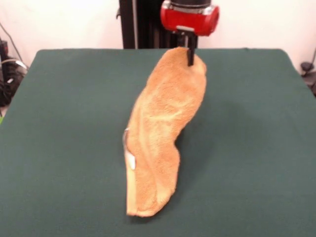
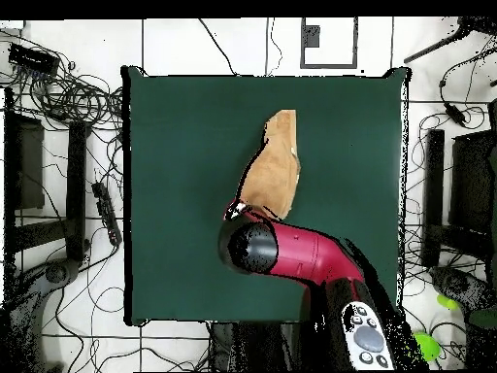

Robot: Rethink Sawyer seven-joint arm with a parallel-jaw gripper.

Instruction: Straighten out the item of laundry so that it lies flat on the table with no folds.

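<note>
The orange-tan terry towel (image 1: 160, 133) hangs from one top corner, lifted off the dark green table (image 1: 64, 123). It drapes down in a long folded strip, and its lower end rests on the table near the front edge. A small white label (image 1: 131, 160) shows on its left side. My gripper (image 1: 190, 58) is shut on the towel's top corner, under the red wrist. From above, the towel (image 2: 275, 170) stretches away from the red arm (image 2: 311, 254), which hides the gripper and the held corner. The table (image 2: 175, 194) spreads wide around it.
Cables and black equipment lie on the floor around the table (image 2: 68, 117) in the overhead view. A black stand with cables sits at the left edge (image 1: 7, 74) of the front view.
</note>
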